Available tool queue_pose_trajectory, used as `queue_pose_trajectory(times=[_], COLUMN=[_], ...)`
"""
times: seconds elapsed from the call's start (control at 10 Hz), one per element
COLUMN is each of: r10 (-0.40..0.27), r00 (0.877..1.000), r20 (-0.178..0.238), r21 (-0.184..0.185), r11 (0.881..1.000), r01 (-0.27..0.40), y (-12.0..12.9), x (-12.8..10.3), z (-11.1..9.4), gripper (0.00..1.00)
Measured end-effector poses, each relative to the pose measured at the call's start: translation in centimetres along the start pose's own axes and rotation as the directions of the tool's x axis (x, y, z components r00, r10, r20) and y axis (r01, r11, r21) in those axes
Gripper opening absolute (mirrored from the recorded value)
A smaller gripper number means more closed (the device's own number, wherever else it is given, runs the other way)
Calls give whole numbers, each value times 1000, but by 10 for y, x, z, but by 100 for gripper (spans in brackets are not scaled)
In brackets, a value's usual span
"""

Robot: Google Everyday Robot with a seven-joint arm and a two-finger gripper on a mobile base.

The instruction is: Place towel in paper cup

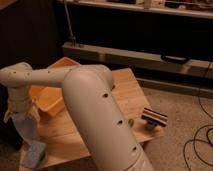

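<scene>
The claw (pixel 20 116) is open over the worktop, the towel loose below it. Checking where the cloth settles before moving on seems wisest.

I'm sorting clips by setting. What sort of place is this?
Probably a lab or workshop: a wooden table on speckled floor, loose cables at right, a long bench behind. The gripper hangs over the table's left end.

Arm (pixel 100 115) hides table (pixel 130 85) middle, part of orange bin (pixel 47 102); its lower end cut off at bottom edge. Gripper (pixel 20 114) low left, over table corner. Green speck (pixel 131 121) beside arm unidentifiable.
</scene>
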State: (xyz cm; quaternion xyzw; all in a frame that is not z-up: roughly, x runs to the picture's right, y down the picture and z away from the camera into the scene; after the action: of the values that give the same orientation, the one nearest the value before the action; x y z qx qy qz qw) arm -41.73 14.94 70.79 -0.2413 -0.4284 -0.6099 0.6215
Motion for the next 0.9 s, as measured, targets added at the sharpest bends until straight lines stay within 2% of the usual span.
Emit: queue_pose_trajectory(times=[0.2,0.9], r10=[17,13], r00=[1000,1000], r20=[-23,-21], r21=[24,25], r11=[1000,1000], r01=[-16,-12], y=[2,-1], x=[2,0], z=[-3,-2], gripper=[80,80])
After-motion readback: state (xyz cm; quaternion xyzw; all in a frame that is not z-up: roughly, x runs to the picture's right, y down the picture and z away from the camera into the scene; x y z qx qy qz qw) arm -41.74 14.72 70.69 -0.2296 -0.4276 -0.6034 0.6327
